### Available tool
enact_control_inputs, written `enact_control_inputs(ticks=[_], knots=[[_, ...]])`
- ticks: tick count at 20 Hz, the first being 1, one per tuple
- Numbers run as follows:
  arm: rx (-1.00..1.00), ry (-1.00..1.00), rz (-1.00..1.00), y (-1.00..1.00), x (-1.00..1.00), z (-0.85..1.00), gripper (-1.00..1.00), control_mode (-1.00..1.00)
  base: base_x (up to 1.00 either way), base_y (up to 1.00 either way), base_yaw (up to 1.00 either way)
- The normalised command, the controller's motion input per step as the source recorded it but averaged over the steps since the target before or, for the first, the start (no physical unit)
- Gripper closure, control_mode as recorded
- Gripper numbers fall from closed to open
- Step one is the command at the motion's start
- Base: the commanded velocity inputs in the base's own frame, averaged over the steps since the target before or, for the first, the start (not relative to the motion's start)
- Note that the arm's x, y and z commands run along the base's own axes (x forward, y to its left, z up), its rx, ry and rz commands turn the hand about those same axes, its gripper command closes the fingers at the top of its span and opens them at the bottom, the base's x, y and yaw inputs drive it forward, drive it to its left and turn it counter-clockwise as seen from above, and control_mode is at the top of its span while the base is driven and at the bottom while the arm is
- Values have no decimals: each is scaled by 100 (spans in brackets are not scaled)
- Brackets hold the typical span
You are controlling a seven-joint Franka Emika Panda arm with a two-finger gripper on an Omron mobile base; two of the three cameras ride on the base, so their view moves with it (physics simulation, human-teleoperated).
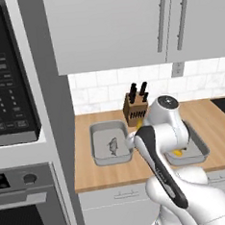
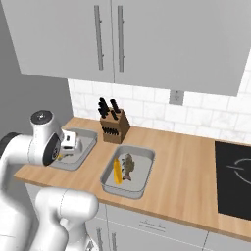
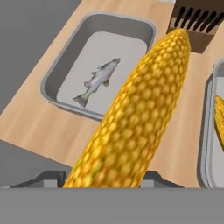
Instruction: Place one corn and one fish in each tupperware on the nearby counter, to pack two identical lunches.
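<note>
a corn cob (image 3: 135, 118) is clenched in the gripper (image 2: 68, 142), above the counter (image 3: 39, 118). ahead and below lies the tupperware (image 3: 54, 74) holding one fish (image 3: 97, 81) (no corn yet); the cob should be carried over its floor, lowered, then released.

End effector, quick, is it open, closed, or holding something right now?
End effector: closed on a corn cob, held above the counter.

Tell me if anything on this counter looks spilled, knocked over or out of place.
Nothing stands out. Both tupperware sit flat on the counter: the left one holds a fish, the right one a fish and a corn. The gripper holds a second corn. The knife block stands upright.
</note>
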Motion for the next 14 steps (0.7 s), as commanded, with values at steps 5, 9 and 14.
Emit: enact_control_inputs(ticks=[5,9,14], knots=[[-2,5,0,5,52,-29,100,-100,0,0,0],[-8,3,0,13,34,-31,100,-100,0,0,0],[-9,0,0,16,33,-28,100,-100,0,0,0]])
